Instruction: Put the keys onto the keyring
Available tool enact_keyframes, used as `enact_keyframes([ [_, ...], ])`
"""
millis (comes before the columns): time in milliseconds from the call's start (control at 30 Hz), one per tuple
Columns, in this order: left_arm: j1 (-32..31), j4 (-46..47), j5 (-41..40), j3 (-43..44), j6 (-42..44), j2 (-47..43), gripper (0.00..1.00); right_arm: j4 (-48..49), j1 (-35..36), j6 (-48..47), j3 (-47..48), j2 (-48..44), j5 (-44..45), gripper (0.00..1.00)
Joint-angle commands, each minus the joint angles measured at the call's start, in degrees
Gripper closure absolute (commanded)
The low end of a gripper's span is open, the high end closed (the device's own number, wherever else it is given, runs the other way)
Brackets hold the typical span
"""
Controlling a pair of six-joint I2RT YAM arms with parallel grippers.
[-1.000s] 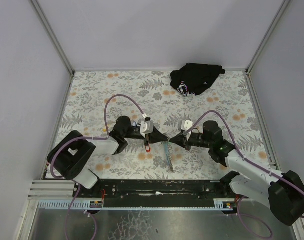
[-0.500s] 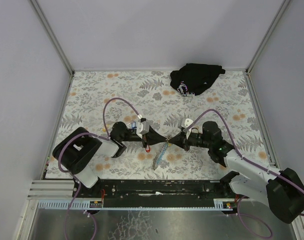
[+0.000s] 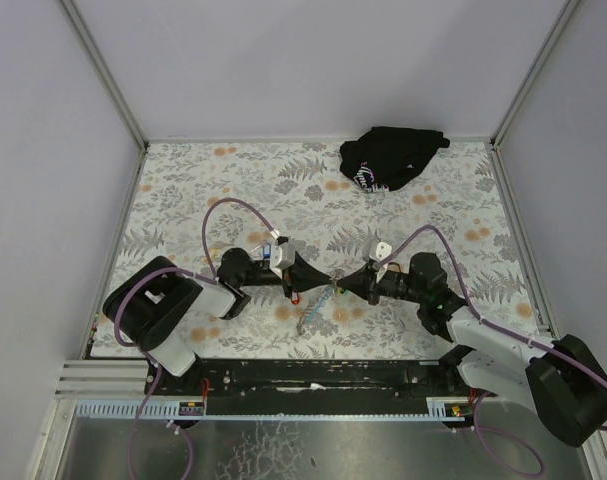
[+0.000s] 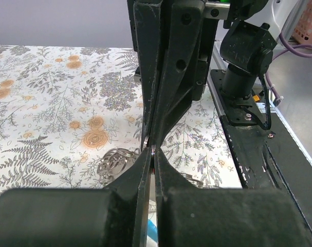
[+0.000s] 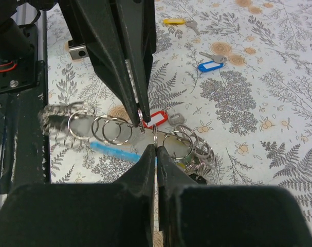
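The right gripper (image 5: 154, 148) is clamped on one loop of the keyring (image 5: 114, 129), and the left gripper (image 5: 141, 117), tip to tip with it, has its jaws together and seems to pinch the keyring's metal loop. The thin loop may twist or slip out of the grip, so the key misses the ring's opening. Compared with a second ago, both tips have stayed together and the strap (image 5: 113, 152) has moved toward the left gripper

Desk (image 3: 183, 190), items placed relative to keyring (image 3: 328, 293):
- left hand (image 3: 318, 278): at its left, tip touching
- right hand (image 3: 345, 283): at its right, tip touching
- lanyard strap (image 3: 311, 318): before it
- first key (image 5: 157, 119): just beside it
- second key (image 5: 209, 65), third key (image 5: 177, 21): left, behind
- cloth bundle (image 3: 391, 157): well behind, right
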Motion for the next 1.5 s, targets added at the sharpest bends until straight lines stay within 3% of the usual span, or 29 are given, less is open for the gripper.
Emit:
enact_keyframes([
  [0,0.08,8.29,0.8,0.1,-0.39,-1.2,1.0,2.96,-0.32,5.82,1.42,2.09,3.29,0.97],
  [167,0.07,8.29,1.86,0.62,-0.96,-0.31,1.0,0.12,-0.32,12.82,3.44,1.77,12.51,0.79],
  [367,-0.11,8.38,1.72,0.71,-1.09,-0.2,1.0,-2.53,-0.32,12.31,1.15,-4.55,21.92,0.68],
  [500,-0.09,8.38,1.36,0.69,-1.13,-0.02,1.0,-1.03,-0.31,8.69,0.93,-5.25,10.11,0.68],
  [667,-0.19,8.39,1.72,0.81,-1.5,-0.12,1.0,7.66,-0.32,5.36,-1.24,-3.4,-3.04,0.68],
  [1100,-0.7,8.36,3.1,1.52,-1.96,0.22,1.0,19.1,-0.34,1.43,-2.15,1.82,-9.55,0.68],
  [1467,-1.15,8.43,4.21,2.15,-2.54,0.37,1.0,19.97,-0.32,0.54,-1.75,4.69,-9.48,0.8],
])
